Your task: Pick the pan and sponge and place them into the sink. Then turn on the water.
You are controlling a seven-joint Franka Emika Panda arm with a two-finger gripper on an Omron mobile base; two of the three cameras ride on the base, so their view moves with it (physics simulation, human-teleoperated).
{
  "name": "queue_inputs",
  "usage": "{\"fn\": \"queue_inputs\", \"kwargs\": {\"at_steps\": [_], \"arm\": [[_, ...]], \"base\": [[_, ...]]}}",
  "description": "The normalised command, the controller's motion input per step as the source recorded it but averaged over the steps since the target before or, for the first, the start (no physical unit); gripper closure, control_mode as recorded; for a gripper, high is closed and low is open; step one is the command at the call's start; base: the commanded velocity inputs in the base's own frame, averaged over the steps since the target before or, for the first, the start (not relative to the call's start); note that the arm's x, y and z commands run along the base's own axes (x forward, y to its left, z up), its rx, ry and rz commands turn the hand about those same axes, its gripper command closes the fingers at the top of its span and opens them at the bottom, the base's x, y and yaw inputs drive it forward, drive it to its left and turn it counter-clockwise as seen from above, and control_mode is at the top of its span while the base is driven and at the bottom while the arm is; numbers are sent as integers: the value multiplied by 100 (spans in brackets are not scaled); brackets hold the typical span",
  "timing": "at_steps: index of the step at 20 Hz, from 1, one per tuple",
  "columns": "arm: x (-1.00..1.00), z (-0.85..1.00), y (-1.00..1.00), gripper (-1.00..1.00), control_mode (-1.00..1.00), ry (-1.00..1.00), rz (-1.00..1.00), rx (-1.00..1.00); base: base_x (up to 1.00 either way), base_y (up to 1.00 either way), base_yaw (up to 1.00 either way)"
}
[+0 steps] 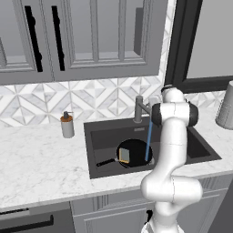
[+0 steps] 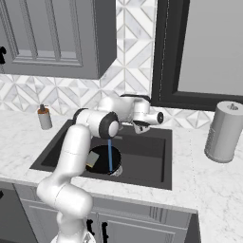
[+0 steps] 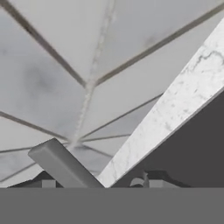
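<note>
Marble counter's sink [image 1: 104, 132] holds pan [image 1: 136, 157] with sponge [image 1: 124, 155]; water [image 1: 149, 141] runs; jaws' spread unclear.

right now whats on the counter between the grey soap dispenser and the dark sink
Nothing: bare white marble separates the grey soap dispenser from the dark-grey sink in the left base view.

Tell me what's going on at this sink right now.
The pan sits in the sink with the sponge on it, and water is running from the faucet into the pan. The arm's gripper is up by the faucet, its jaws holding nothing.
</note>
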Motion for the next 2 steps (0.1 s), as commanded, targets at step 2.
{"fn": "queue_inputs", "kwargs": {"at_steps": [2], "arm": [[0, 0, 0, 100, -100, 0, 0, 0]], "base": [[0, 0, 0]]}}
